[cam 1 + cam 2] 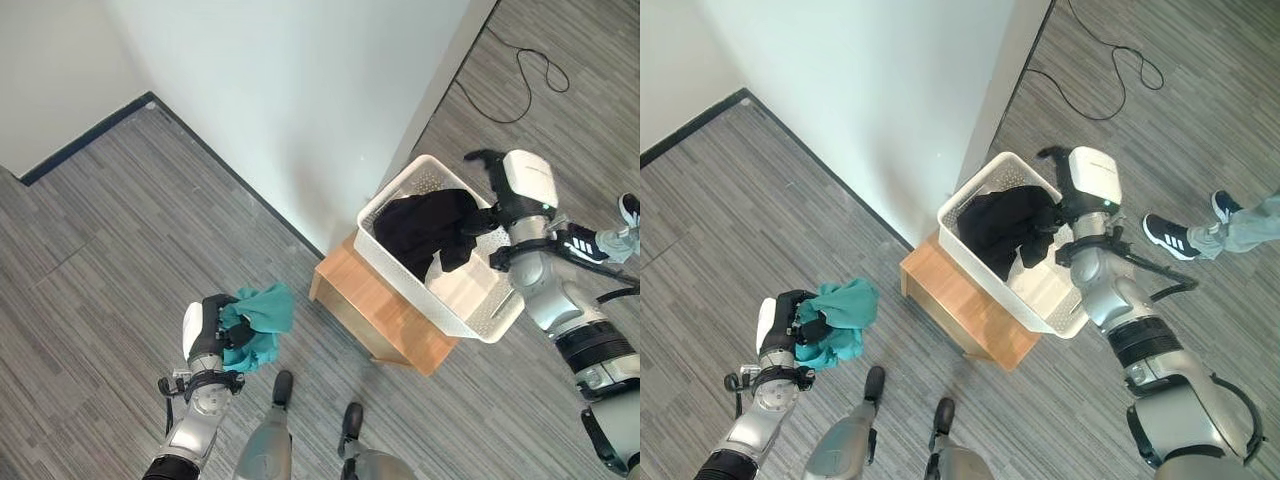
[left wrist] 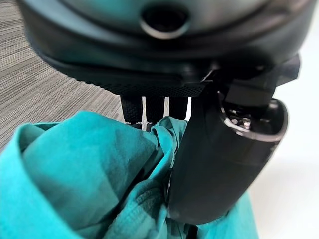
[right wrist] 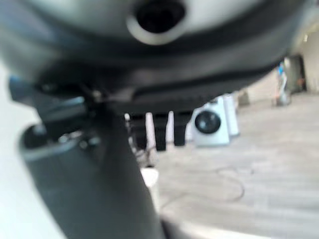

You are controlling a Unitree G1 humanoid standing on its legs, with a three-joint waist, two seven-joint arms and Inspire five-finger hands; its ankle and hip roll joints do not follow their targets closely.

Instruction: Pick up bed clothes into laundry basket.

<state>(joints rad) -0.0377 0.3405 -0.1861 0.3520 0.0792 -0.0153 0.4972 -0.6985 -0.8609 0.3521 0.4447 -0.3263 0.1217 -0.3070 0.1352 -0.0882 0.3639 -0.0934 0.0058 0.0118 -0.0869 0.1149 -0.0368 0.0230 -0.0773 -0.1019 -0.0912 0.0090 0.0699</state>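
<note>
We held teal garment (image 1: 262, 322) bunched in left hand (image 1: 212, 330), awaiting basket (image 1: 400, 275); right hand (image 1: 510, 190) over black clothes (image 1: 425, 230), grip unclear.

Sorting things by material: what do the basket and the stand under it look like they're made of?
The basket looks like white moulded plastic, judging by its perforated walls and smooth rim. The stand looks like light wood or wood-look board with a matt finish; which one can't be told.
</note>
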